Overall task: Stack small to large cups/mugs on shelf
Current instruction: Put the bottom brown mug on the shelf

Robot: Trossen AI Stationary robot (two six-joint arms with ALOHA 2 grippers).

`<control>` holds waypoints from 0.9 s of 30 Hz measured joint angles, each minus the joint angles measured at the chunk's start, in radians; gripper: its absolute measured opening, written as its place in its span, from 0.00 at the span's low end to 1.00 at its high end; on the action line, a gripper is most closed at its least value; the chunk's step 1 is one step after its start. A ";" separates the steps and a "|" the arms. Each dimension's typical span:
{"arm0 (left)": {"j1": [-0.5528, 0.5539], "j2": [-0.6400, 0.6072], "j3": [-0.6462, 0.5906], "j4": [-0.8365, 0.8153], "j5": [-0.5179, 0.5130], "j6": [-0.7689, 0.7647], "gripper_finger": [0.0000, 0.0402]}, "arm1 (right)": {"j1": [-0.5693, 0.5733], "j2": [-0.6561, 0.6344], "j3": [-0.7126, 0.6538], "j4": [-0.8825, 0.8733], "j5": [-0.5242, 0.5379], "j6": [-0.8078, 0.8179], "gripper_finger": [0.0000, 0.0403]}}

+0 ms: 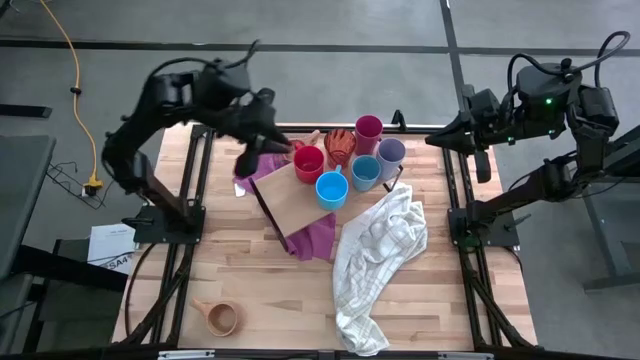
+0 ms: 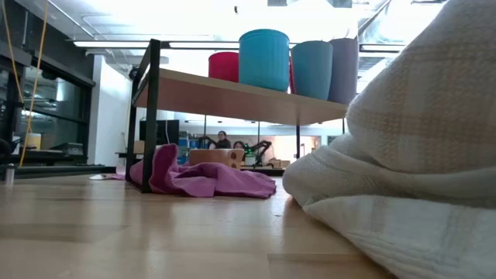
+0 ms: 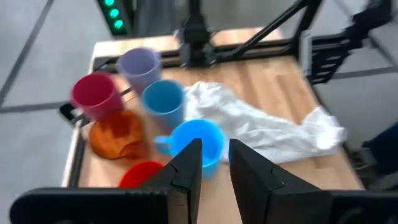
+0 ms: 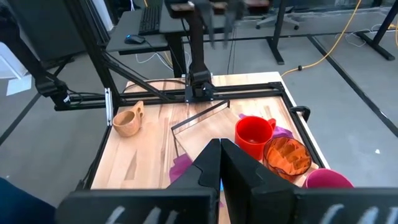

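Several cups stand upright on the light-wood shelf [image 1: 296, 203]: a red mug [image 1: 308, 162], an orange see-through cup [image 1: 340, 146], a magenta tumbler [image 1: 368, 131], a lavender tumbler [image 1: 390, 156], a teal cup [image 1: 365, 172] and a bright blue mug [image 1: 331, 188]. A tan mug [image 1: 222, 318] sits on its base on the table near the front left. My left gripper [image 3: 216, 163] hovers open and empty above the shelf's far left end [image 1: 276, 148]. My right gripper [image 4: 219, 157] is shut and empty, raised at the table's far right [image 1: 436, 138].
A purple cloth [image 1: 312, 237] lies under the shelf. A crumpled white checked towel [image 1: 380, 250] spreads from the shelf's right side toward the front edge and fills the right of the low view [image 2: 411, 178]. Black frame rails [image 1: 190, 190] run along both table sides.
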 joint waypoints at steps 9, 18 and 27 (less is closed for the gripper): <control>-0.247 -0.085 0.000 -0.016 0.000 -0.109 0.17 | 0.000 0.000 0.000 0.000 -0.021 0.003 0.00; -0.597 -0.085 -0.026 -0.170 -0.187 -0.364 0.17 | 0.000 0.000 0.000 -0.001 -0.038 0.046 0.00; -0.898 -0.084 -0.212 -0.087 -0.426 -0.585 0.17 | 0.000 0.000 0.000 -0.001 -0.038 0.048 0.00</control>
